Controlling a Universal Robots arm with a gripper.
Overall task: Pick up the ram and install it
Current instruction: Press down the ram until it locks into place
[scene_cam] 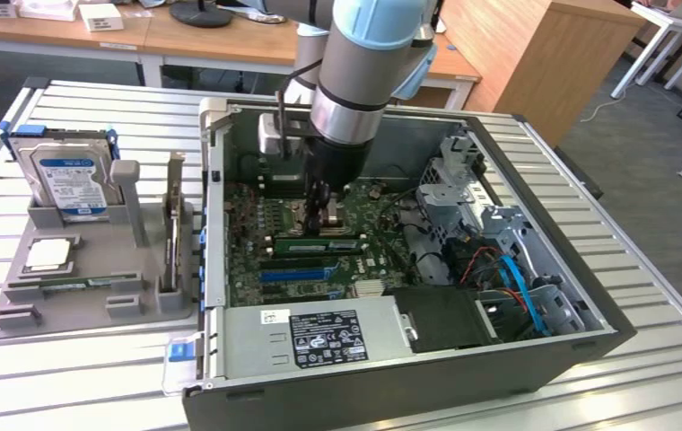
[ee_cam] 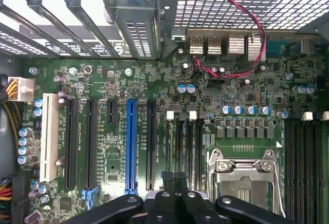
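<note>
I am a single robot arm [scene_cam: 359, 63] reaching straight down into an open computer case [scene_cam: 556, 296] that lies on its side on a slatted metal desk [scene_cam: 65, 377]. My jaws are closed, their dark fingertips [ee_cam: 167, 180] pressed together with nothing visibly between them. In the exterior view they hang low over the middle of the green motherboard [scene_cam: 257, 215].

The ram [scene_cam: 317, 243], a long, thin green stick with a pale label, stands on its long edge on the motherboard, just below my jaws in the exterior view. It runs parallel to the blue expansion slot [scene_cam: 299, 273] beside it. I cannot tell whether my jaws touch the stick, or whether it is fully seated.

In the wrist view my fingertips sit over one end of a row of narrow black memory slots [ee_cam: 198, 149] with white clips. These slots lie between the blue expansion slot [ee_cam: 131, 147] and the metal processor socket [ee_cam: 247, 175].

At the exterior view's left, right beside the case, a grey holder tray [scene_cam: 12, 319] rests on the desk. It carries an upright hard drive [scene_cam: 69, 180], a flat square processor chip [scene_cam: 51, 255] and a tall upright expansion card [scene_cam: 173, 238].
</note>
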